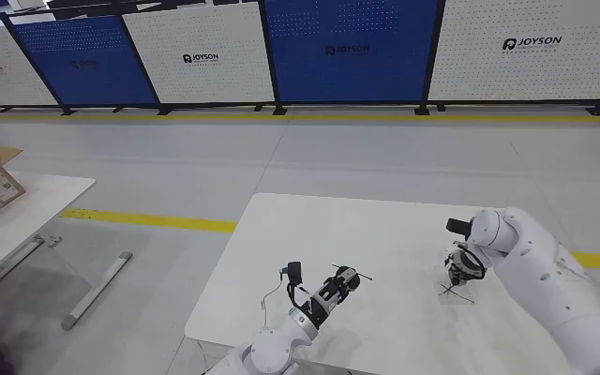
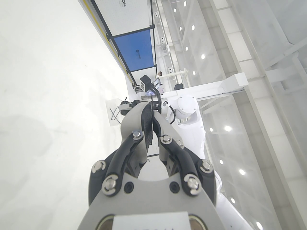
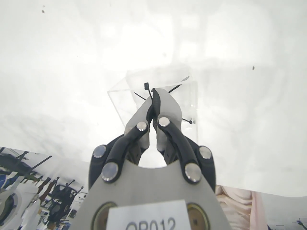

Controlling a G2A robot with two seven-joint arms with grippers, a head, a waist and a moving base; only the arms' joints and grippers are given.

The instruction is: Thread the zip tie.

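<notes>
My left gripper (image 1: 345, 278) hovers over the near middle of the white table (image 1: 375, 234), shut on a thin black zip tie (image 1: 354, 273) that sticks out on both sides of the fingers. In the left wrist view the strap (image 2: 151, 100) rises from between the closed pads (image 2: 148, 123). My right gripper (image 1: 459, 272) is at the table's right side, just above a small clear box (image 1: 457, 293). It is shut on another black zip tie (image 3: 146, 86), whose head pokes out past the fingertips (image 3: 157, 96). The two grippers are well apart.
The clear box (image 3: 191, 101) holds a few more black zip ties (image 3: 176, 87), crossed over each other. The table's near edge runs close below the left arm. A second table (image 1: 37, 202) stands far off to the left, across open floor.
</notes>
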